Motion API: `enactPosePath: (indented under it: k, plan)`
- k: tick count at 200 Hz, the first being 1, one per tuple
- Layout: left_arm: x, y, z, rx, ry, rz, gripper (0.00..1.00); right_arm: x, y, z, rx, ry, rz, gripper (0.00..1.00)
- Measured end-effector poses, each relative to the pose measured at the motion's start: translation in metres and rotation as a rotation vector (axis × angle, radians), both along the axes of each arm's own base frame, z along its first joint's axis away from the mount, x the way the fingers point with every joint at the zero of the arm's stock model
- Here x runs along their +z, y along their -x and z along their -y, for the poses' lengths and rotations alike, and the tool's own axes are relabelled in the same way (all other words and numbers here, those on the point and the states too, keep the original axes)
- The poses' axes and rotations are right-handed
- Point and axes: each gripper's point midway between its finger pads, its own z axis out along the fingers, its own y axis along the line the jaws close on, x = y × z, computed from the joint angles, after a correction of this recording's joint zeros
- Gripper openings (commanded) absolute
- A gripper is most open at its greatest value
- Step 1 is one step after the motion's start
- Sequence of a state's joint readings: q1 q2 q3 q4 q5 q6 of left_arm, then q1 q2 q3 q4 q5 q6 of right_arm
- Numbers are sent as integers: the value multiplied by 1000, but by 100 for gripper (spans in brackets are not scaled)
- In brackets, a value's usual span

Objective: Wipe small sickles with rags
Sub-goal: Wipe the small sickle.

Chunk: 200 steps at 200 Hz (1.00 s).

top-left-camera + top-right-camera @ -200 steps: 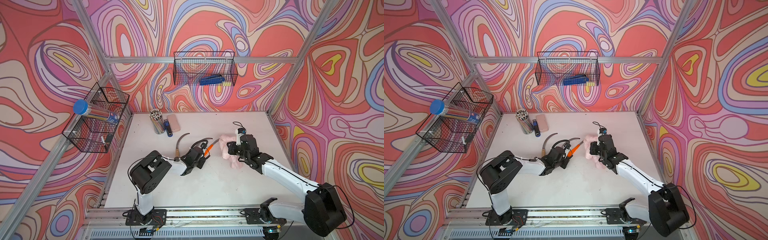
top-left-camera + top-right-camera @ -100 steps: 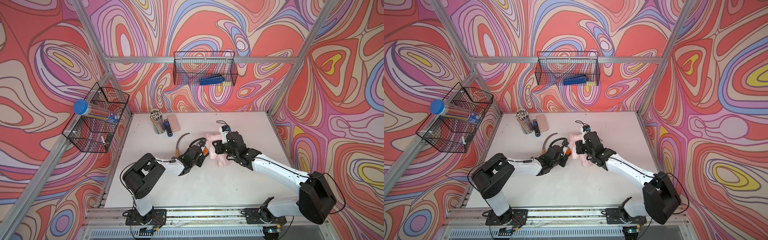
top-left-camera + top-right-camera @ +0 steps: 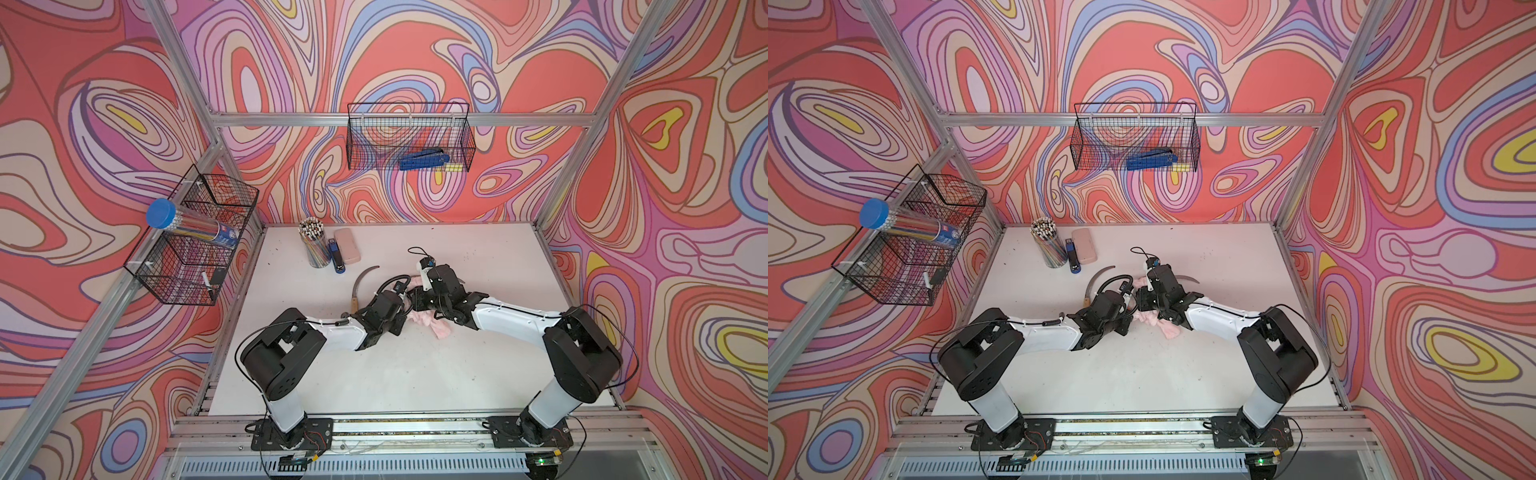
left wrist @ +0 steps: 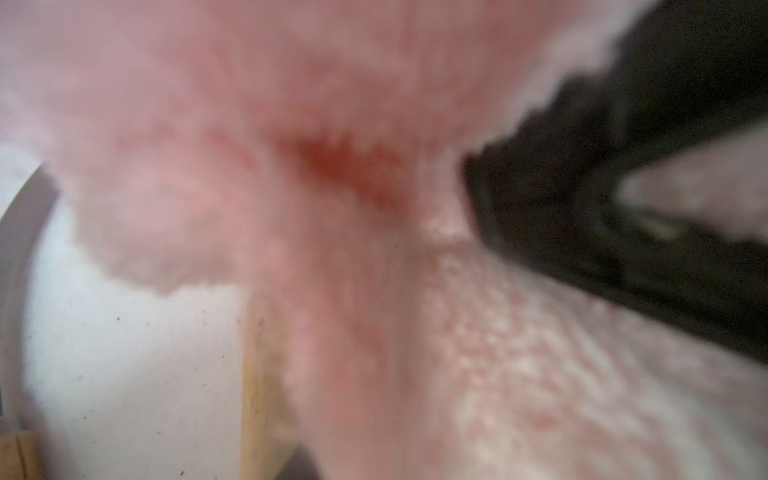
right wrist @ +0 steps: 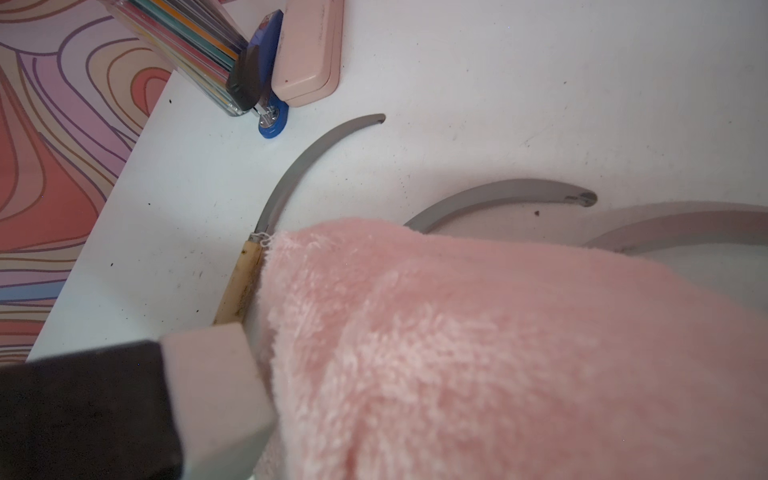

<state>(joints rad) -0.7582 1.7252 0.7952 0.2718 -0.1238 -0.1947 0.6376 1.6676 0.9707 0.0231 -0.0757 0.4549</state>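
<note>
1. The right gripper (image 3: 419,302) is pressed together on the rag (image 5: 498,353). One pale finger pad (image 5: 216,386) shows beside the pile; the opposite one is buried under it. The grip sits at one end, so the free length drapes forward as a wiping face.
2. The left gripper (image 3: 403,308) is closed down, with one black jaw showing beside the cloth. An orange patch at the centre of the left wrist view suggests it pinches the orange-handled sickle (image 4: 345,166), pushed into the rag for wiping.
3. Rag and held sickle sit at mid-table between the two wrists, which stand almost touching. The rag's tail trails onto the surface beside the right arm.
4. A wooden-handled sickle (image 5: 277,195) lies flat just beside the rag's edge; contact cannot be confirmed. A second grey blade (image 5: 498,193) emerges from behind the rag on the other side. Both appear to be parked within reach.
5. A pencil jar (image 3: 316,249), stapler (image 3: 337,259) and pink case (image 3: 349,245) stand together at the far left corner. The wooden-handled sickle's tip points right, past them, near but apart.
6. The near half of the table (image 3: 374,374) and its right side are bare, so strokes have room there. Clearance between the wrists is minimal, and the trailing cloth could drag the lying blades.
</note>
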Motion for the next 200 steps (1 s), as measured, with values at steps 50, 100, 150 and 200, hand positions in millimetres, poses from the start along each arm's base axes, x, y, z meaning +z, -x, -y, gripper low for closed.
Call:
enactPosePath:
  k: [50, 100, 150, 200]
  plan:
    - [23, 1, 1, 21, 57, 15, 0, -4, -32, 38, -114, -17, -2, 0]
    - [17, 3, -7, 52, 24, -9, 0, -9, -58, 95, -282, 72, 0, 0]
    - [6, -2, -15, 108, -22, -33, 0, 10, -56, 113, -332, 142, 33, 0]
    - [5, 1, -11, 99, -6, -50, 0, 96, -61, 149, -408, 85, 166, 0]
